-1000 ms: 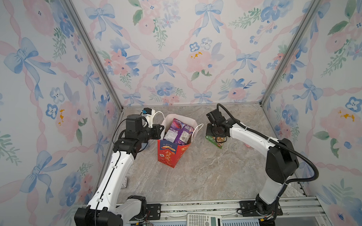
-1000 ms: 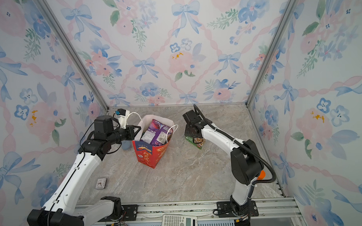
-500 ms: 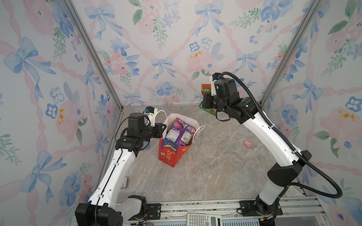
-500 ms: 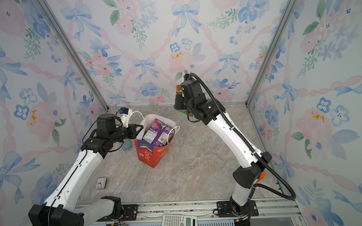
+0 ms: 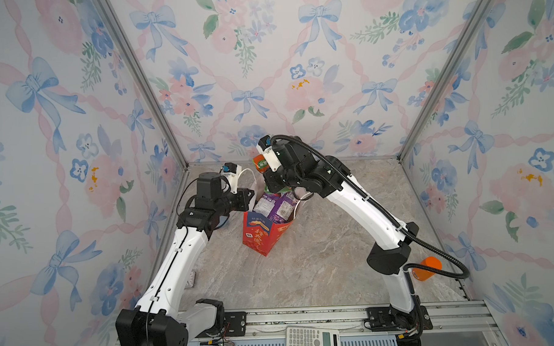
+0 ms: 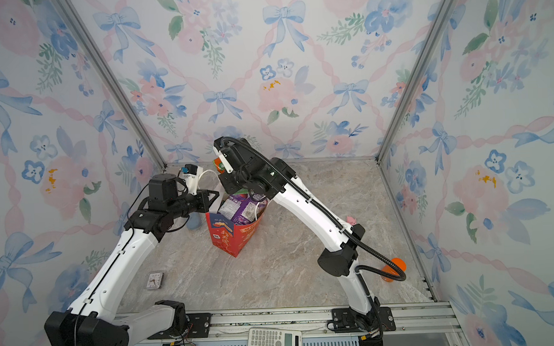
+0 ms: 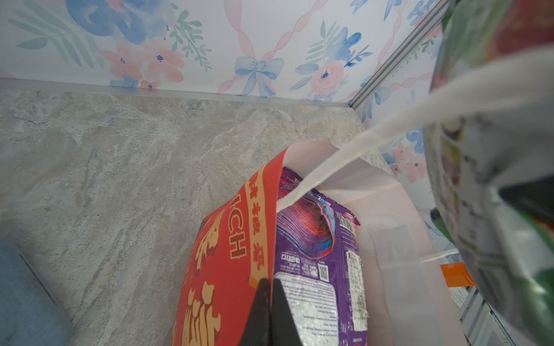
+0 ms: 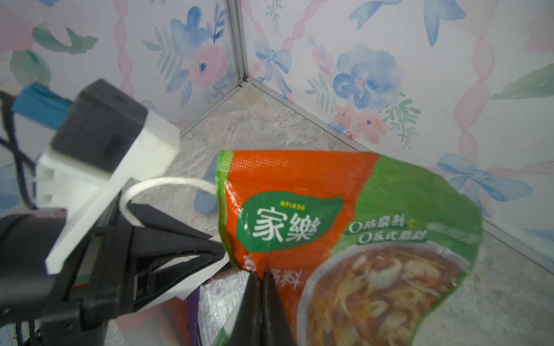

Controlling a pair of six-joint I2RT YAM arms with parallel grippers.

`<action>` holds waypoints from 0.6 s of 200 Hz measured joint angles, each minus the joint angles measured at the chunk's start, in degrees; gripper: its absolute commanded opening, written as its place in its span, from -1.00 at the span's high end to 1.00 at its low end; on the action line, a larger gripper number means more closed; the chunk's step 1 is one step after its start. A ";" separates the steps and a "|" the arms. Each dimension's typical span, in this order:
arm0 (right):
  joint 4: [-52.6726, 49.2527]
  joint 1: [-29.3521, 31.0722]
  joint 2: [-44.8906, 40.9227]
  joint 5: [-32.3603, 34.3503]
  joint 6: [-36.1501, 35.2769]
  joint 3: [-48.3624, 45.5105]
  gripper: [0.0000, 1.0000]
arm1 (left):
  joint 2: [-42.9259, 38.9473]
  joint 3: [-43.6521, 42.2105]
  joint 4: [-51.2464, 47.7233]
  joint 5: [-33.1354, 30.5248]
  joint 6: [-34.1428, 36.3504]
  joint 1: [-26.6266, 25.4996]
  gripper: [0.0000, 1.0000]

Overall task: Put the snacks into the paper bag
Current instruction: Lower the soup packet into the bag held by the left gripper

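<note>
Left tool point(image 7: 267, 283): clamped on the paper bag point(image 5: 259, 239) rim.
Right tool point(image 8: 260, 275): pinching orange-green packet point(image 8: 299, 185) above the bag's mouth.
Inside bag: purple packets point(image 5: 278, 205).

Orange bottle point(image 5: 431, 263), white calculator point(image 5: 311, 340), small pink object point(image 6: 351, 221), floral walls point(image 5: 265, 69)

Red paper bag point(image 5: 259, 241) (gold-lettered), orange-green snack point(image 8: 299, 191)
</note>
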 measured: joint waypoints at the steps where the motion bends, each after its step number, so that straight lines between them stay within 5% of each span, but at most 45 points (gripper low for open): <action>1: 0.00 0.15 -0.02 -0.04 -0.13 -0.09 1.00 | 0.02 0.00 0.00 -0.02 0.00 0.00 1.00; 120: -5.57 1.66 0.74 -1.46 -1.99 -4.57 1.00 | 0.61 0.66 -0.81 -1.90 1.07 0.79 1.00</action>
